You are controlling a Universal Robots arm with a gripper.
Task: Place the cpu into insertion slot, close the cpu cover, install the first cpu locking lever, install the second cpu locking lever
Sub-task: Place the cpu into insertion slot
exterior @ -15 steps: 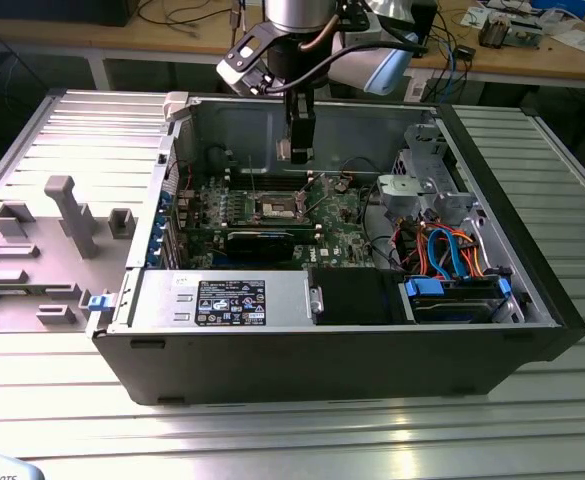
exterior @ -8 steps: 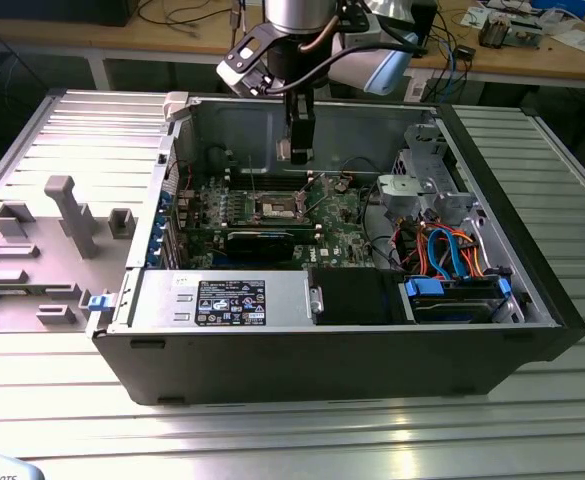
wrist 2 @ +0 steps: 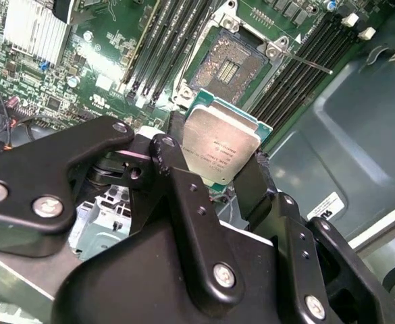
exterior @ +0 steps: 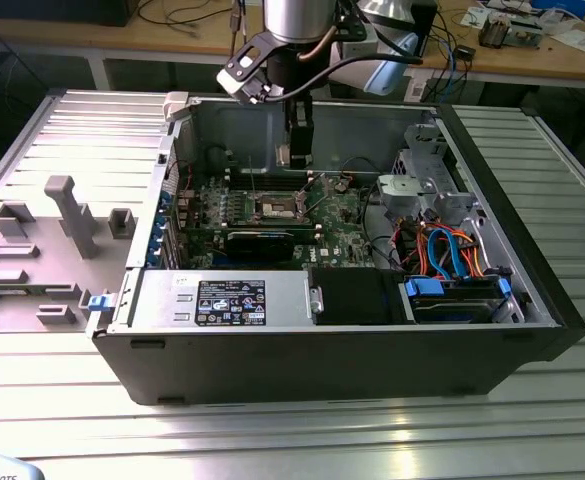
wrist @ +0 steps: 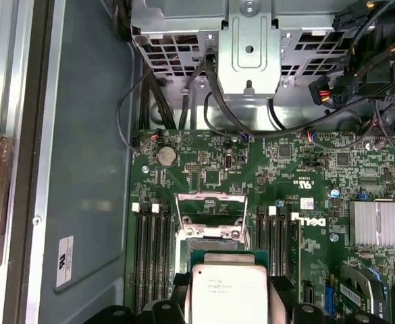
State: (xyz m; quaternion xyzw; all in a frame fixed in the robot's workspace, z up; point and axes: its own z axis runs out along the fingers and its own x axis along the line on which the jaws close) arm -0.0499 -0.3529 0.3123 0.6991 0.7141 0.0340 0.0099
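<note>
On the ribbed worktop [exterior: 272, 440], mid-frame in the exterior view, the hand [exterior: 297, 160] hangs inside the open computer case [exterior: 322, 360]. The second wrist view adds close detail: the hand is clenched on the cpu [wrist 2: 221, 145], a dull silver square edged green, clear of the uncovered insertion slot [wrist 2: 231, 64].
</note>
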